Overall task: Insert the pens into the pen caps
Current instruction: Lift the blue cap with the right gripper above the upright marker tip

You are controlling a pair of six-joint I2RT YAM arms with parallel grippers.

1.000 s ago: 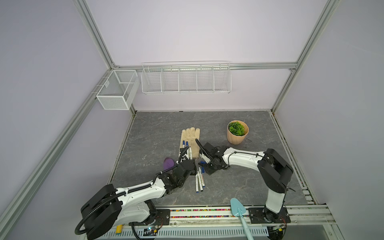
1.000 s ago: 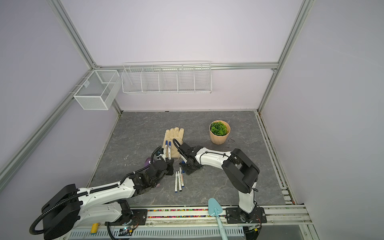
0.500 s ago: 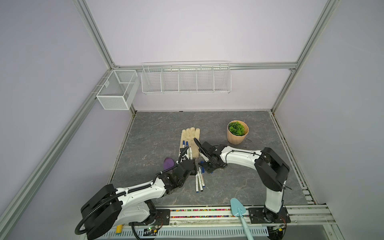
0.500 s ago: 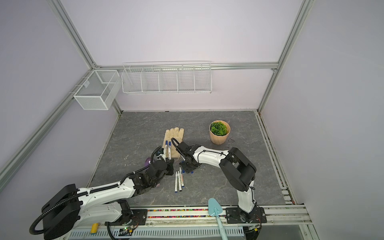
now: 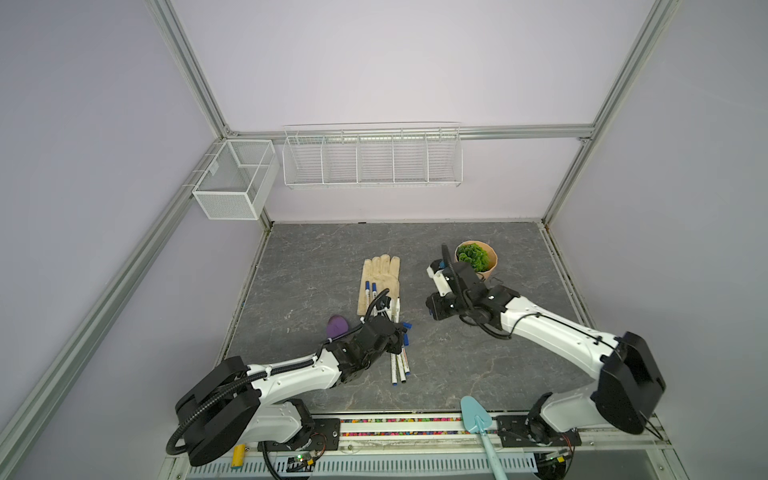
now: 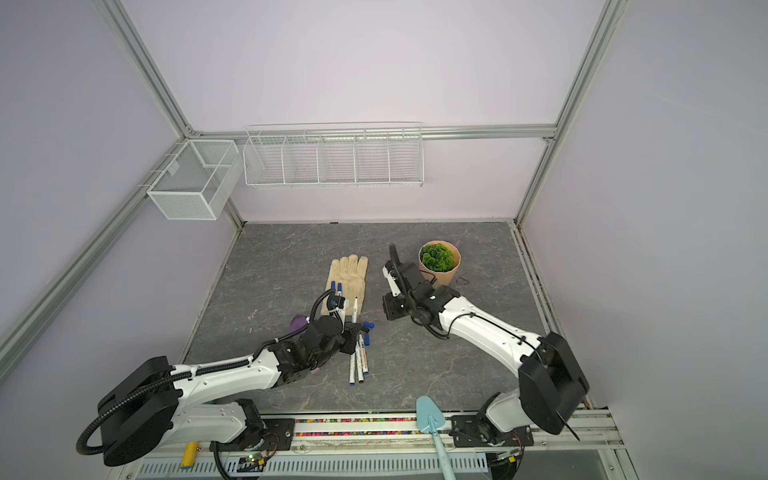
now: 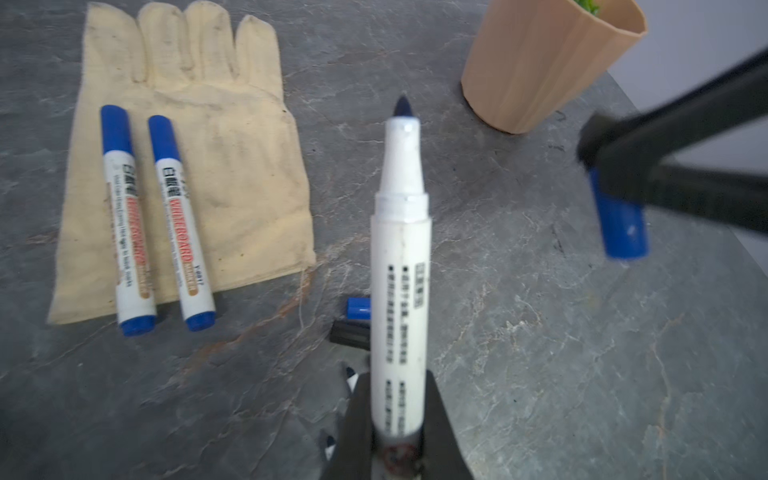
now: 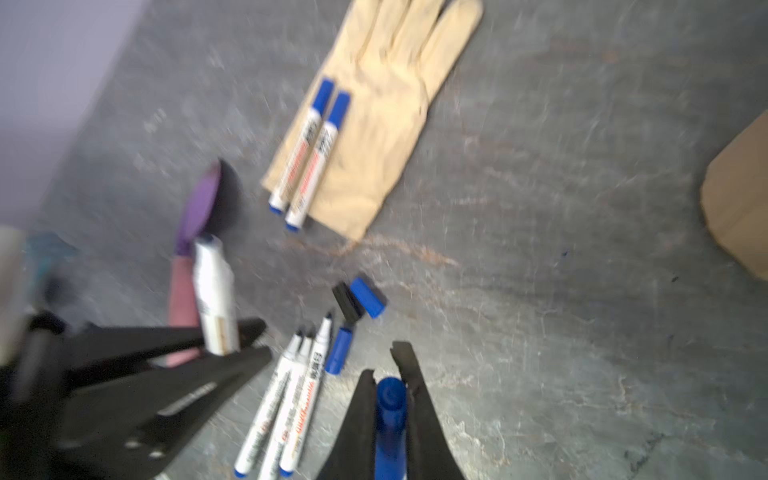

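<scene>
2 top views look steeply down from high at the front over the whole worktop (image 5: 311, 257); both wrist cameras sit close above it, sharing the glove (image 7: 232, 166).

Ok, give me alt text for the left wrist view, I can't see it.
The left tool grips an uncapped white pen, tip pointing away. The right tool holds a blue cap nearby. Two capped pens lie on a cream glove; two loose caps lie near the glove.

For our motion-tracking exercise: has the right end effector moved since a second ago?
Yes. The right end effector, shut on a blue cap, has drawn back from the loose pens toward the plant pot.
</scene>
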